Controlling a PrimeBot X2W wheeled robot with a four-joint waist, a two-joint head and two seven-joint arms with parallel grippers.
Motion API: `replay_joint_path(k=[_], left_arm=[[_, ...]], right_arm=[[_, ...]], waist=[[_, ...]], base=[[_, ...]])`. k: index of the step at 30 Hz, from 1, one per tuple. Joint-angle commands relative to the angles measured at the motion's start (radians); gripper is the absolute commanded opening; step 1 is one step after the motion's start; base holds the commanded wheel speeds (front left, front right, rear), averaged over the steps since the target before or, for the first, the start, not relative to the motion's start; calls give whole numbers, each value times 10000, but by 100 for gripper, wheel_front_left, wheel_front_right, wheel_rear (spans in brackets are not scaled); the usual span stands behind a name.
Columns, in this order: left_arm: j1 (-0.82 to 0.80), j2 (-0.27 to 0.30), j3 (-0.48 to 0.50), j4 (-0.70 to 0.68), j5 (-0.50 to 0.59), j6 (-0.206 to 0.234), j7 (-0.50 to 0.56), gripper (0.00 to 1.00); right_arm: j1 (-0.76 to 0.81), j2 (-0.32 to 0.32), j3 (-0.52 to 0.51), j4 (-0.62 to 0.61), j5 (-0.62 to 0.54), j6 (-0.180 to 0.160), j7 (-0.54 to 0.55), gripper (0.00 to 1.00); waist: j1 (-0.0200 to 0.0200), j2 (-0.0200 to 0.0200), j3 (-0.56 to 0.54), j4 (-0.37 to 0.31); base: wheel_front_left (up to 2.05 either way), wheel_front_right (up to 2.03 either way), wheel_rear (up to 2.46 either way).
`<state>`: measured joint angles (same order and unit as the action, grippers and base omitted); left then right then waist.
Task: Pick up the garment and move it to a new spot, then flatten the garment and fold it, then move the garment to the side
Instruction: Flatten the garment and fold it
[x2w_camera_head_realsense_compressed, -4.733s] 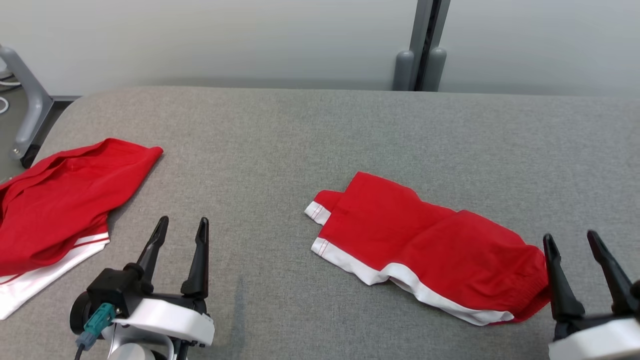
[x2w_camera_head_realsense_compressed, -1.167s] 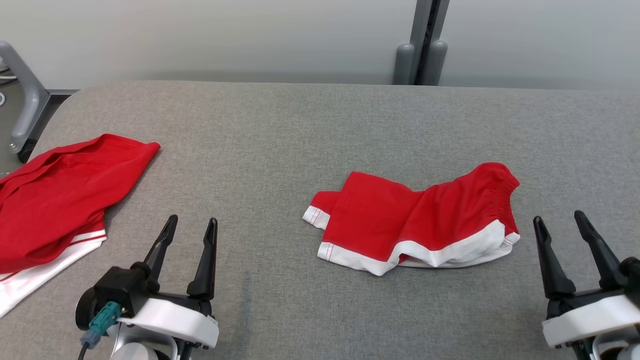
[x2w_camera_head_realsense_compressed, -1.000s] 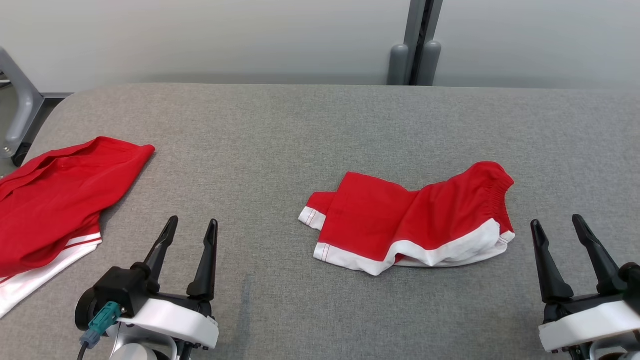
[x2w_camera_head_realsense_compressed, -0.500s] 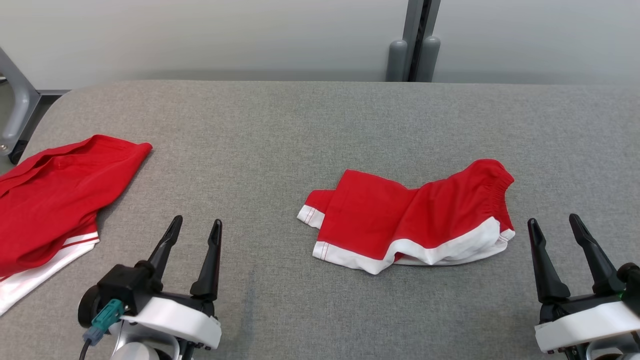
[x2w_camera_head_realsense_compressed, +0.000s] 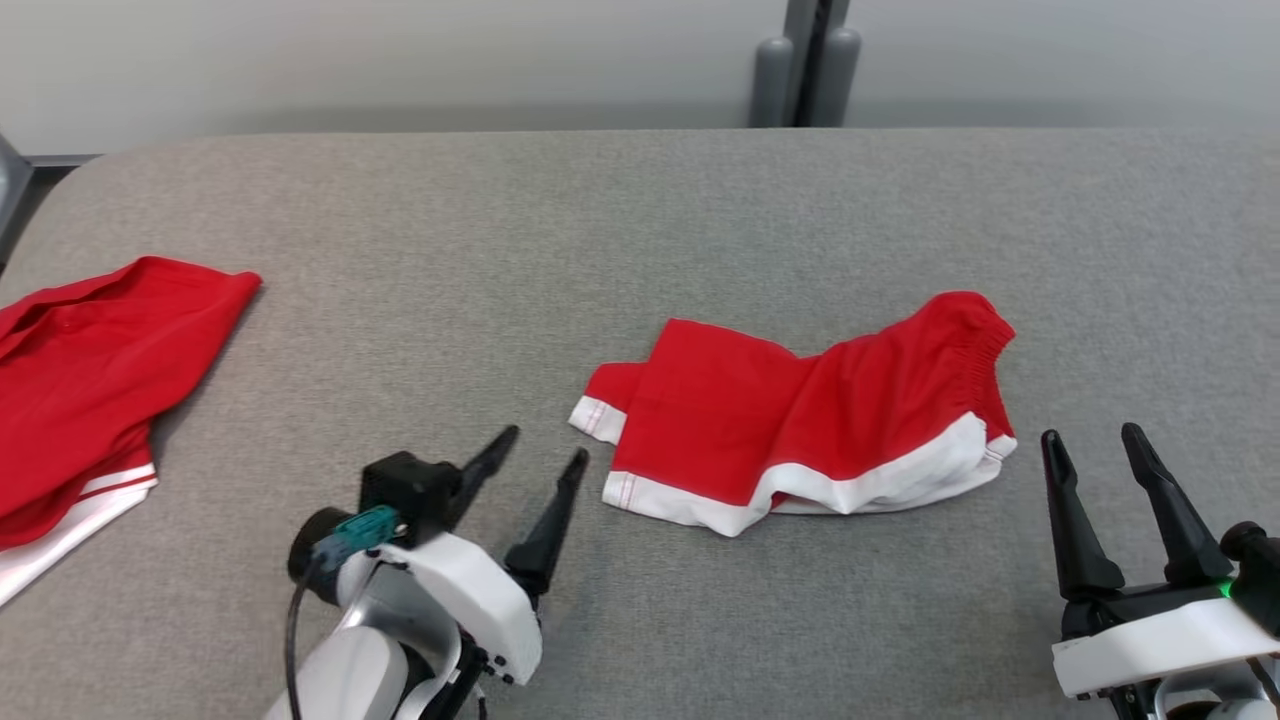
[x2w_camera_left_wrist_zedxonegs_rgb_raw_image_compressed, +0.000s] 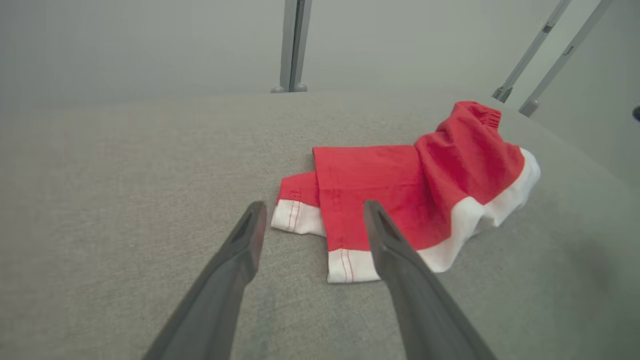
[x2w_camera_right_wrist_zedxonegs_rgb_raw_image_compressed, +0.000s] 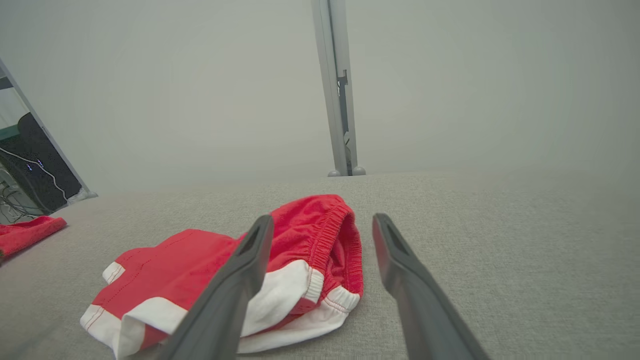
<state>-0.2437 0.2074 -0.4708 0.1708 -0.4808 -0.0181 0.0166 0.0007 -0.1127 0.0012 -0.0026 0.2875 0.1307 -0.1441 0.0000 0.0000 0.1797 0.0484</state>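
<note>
The garment (x2w_camera_head_realsense_compressed: 800, 420) is a pair of red shorts with white trim, lying crumpled right of the middle of the grey padded table (x2w_camera_head_realsense_compressed: 400, 250). Its leg hems point left and its elastic waistband is bunched up at the right. My left gripper (x2w_camera_head_realsense_compressed: 546, 444) stands open just left of the hems, fingers angled toward them. In the left wrist view the garment (x2w_camera_left_wrist_zedxonegs_rgb_raw_image_compressed: 425, 175) lies just beyond the open left gripper (x2w_camera_left_wrist_zedxonegs_rgb_raw_image_compressed: 314, 204). My right gripper (x2w_camera_head_realsense_compressed: 1089, 434) is open and apart from the waistband end. In the right wrist view the waistband of the garment (x2w_camera_right_wrist_zedxonegs_rgb_raw_image_compressed: 320, 230) sits ahead of the right gripper (x2w_camera_right_wrist_zedxonegs_rgb_raw_image_compressed: 322, 217).
A second red garment (x2w_camera_head_realsense_compressed: 90, 370) with white trim lies at the table's left edge, also seen far left as a red garment (x2w_camera_right_wrist_zedxonegs_rgb_raw_image_compressed: 25, 232) in the right wrist view. A grey post (x2w_camera_head_realsense_compressed: 800, 60) stands behind the table's far edge. Bare fabric surrounds the shorts.
My left gripper has swung forward and right, close to the leg hems. The head camera has shifted. Since the oldest frame the waistband end has been folded up and back from the right gripper.
</note>
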Motion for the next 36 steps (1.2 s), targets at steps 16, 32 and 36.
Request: replay_joint_path(k=[16,32,36], left_arm=[[-1020,-195,-488,2148,-730,-452,1809,100],[-1292,-73,-552,2523,-573,-459,1322,0],[-1408,-106,-578,2587,-551,-471,1167,0]], right_arm=[[-335,180,155,591,272,3,-387,100],[-1051,-238,916,1541,658,3,-339,100],[-1624,-426,1420,2245,745,3,-416,100]], waist=[[0,0,744,-973],[0,0,873,-874],[0,0,950,-684]], base=[[0,0,0],[0,0,0],[0,0,0]])
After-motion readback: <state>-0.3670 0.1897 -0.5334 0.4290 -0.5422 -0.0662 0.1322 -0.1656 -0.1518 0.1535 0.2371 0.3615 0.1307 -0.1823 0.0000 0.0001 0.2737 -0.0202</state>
